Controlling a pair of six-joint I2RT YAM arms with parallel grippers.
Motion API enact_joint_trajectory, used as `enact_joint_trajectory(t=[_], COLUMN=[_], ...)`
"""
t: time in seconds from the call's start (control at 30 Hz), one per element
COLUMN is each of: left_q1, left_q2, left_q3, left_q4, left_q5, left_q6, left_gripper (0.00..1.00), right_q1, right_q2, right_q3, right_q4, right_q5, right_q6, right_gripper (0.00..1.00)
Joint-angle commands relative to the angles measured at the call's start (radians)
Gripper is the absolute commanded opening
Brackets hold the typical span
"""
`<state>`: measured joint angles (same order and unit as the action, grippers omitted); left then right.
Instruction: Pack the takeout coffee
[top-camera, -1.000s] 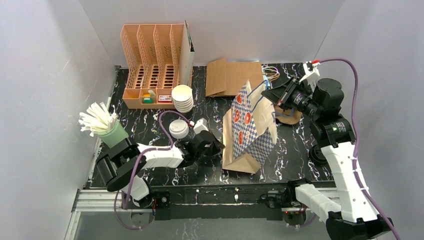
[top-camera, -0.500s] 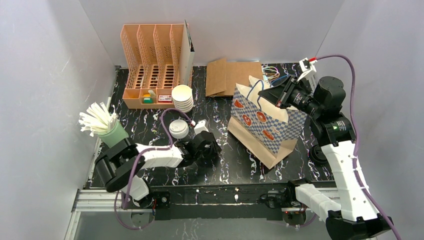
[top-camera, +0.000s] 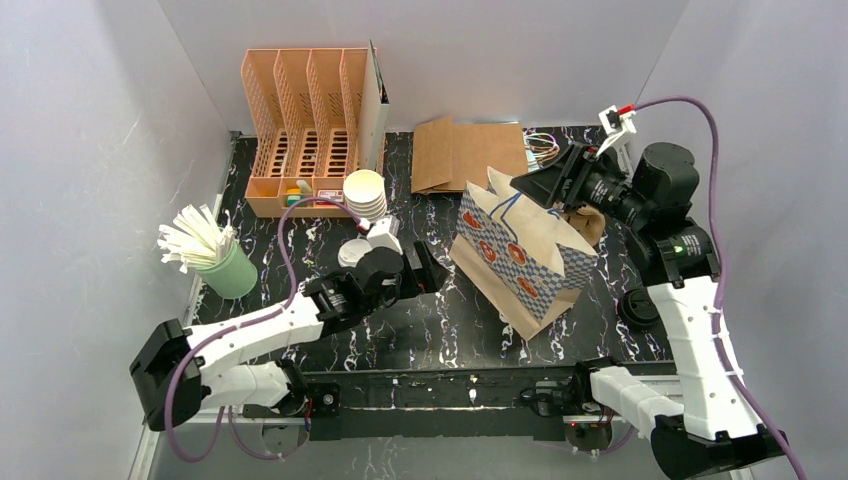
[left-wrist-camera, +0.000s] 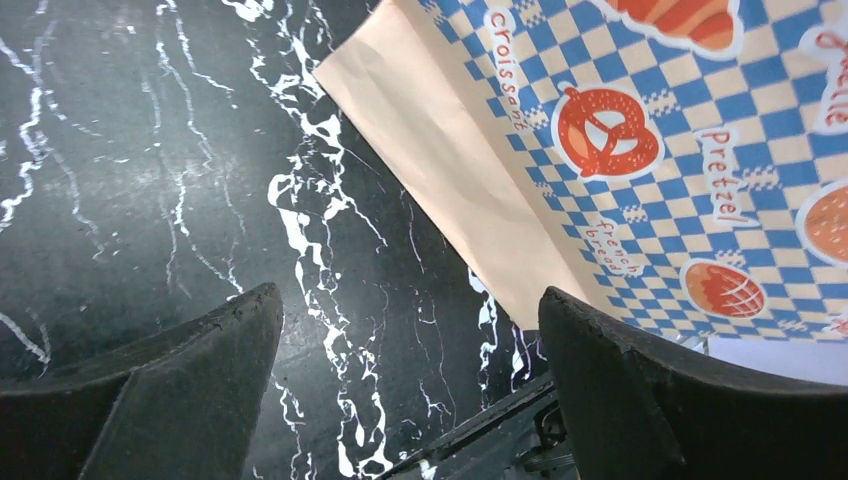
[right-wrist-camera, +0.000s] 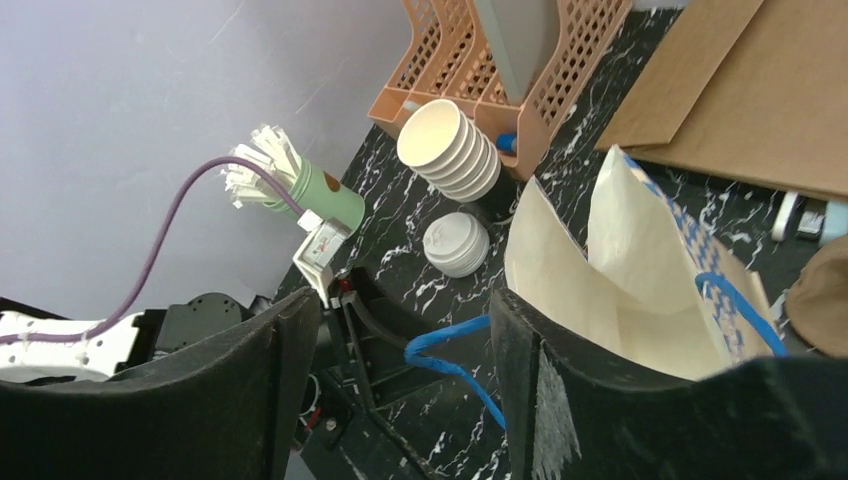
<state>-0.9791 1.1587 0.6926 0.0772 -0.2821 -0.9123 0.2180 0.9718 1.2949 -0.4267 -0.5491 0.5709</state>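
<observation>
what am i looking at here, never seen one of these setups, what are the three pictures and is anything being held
These are two robot arms bolted to the near edge of a black marble-patterned table. The big picture looks down from above and behind them. The other two come from small cameras on each wrist, so the dark shapes at the bottom are that arm's own fingers.

On the table: a checked paper bag standing upright with its mouth open, flat brown bags, an orange rack, a stack of paper cups, a stack of white lids and a green cup of straws.

The left gripper is open near the bag's base, holding nothing. The right gripper is open above the bag's mouth, also empty.
</observation>
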Motion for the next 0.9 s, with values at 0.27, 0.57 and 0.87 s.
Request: enact_joint_trajectory(t=[0.27, 0.57, 0.87], left_q1=[0.013, -0.058, -0.213], left_q2=[-0.296, -0.123, 0.024], left_q3=[-0.015, 0.193, 0.355], left_q4=[-0.16, -0.208, -0.2], left_q5=[-0.211, -0.093, -0.208], left_q6=[-0.058, -0.012, -0.002], left_gripper=[0.98, 0.98, 0.98], right_q1=[0.001, -0.001, -0.001], right_q2=[0.015, 0.053, 0.12], right_q3=[0.204, 0.179, 0.125], right_q4=[-0.226, -0.352, -0.396], right_q5=[0.241, 0.471, 0.447], right_q6=[-0.227, -0.296, -0.309], right_gripper=[0.85, 0.98, 0.79])
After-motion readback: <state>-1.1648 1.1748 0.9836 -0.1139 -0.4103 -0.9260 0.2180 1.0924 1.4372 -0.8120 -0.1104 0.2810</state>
